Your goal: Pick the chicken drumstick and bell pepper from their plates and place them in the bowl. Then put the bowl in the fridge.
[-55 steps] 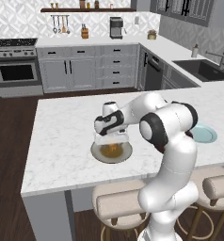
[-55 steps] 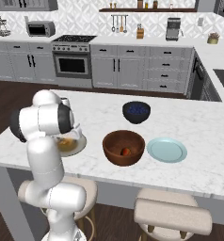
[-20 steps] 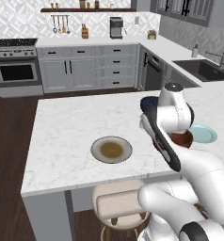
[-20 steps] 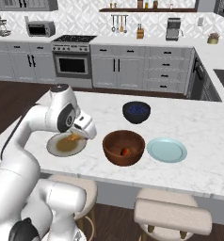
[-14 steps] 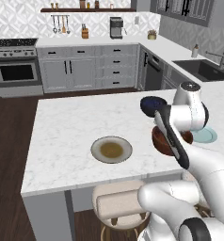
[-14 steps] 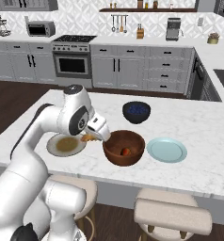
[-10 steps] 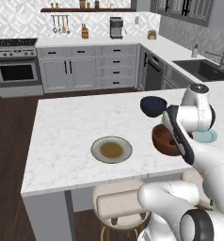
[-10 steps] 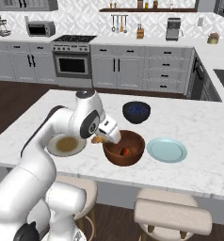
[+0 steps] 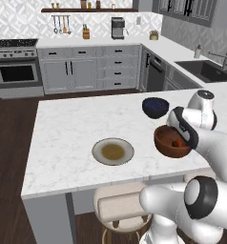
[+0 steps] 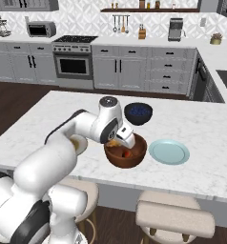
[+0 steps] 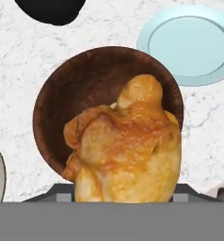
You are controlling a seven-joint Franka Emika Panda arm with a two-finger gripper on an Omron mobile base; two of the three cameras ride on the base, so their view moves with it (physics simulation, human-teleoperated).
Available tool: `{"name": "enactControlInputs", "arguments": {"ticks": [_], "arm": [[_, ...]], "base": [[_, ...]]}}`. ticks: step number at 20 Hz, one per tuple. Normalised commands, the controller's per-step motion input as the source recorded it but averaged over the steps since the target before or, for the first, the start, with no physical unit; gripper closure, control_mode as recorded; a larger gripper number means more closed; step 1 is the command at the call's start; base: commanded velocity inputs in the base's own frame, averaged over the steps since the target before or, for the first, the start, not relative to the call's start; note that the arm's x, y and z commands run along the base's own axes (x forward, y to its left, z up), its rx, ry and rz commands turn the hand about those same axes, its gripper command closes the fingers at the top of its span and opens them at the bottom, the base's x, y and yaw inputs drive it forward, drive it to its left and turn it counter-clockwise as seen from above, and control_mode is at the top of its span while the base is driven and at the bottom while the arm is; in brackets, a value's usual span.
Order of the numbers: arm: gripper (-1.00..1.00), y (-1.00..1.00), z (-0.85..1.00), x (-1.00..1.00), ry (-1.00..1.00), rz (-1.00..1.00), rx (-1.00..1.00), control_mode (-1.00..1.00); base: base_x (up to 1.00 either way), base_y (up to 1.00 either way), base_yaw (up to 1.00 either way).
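Drumstick (image 11: 128, 150) sits gripped between the closed jaws of the gripper (image 10: 121, 139), hanging just above the bowl (image 11: 104, 110), with its golden bulk covering much of the bowl's near side in the hand view and its paler narrow end pointing toward the far rim. The step in hand looks like the drop: the jaws need to part over the middle of the bowl so the meat falls inside rather than catching on the rim. In the base views something small and red, probably the pepper (image 9: 176, 143), already lies at the bottom of the bowl. Out from there, the teal plate (image 11: 189, 44) lies bare just beside the bowl, the grey plate (image 9: 113, 151) with its olive centre sits further along the bench (image 9: 67, 138), also bare, and a dark blue bowl (image 10: 138, 113) stands just behind. After the release, carrying the bowl to the fridge remains.
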Motion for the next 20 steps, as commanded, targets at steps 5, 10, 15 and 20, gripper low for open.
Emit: {"name": "enactControlInputs", "arguments": {"ticks": [5, 10, 15, 20], "arm": [[-1.0, 0.19, -0.4, 0.03, 0.01, 0.0, 0.01, -1.0], [-1.0, 0.08, -0.08, 0.21, 0.03, 0.0, 0.0, -1.0], [-1.0, -0.18, -0.08, 0.26, 0.02, 0.0, 0.01, -1.0], [-1.0, 0.0, 0.03, 0.0, -0.02, 0.0, 0.0, -1.0]], "base": [[0.0, 0.0, 0.0], [0.0, 0.0, 0.0], [0.0, 0.0, 0.0], [0.0, 0.0, 0.0]]}}
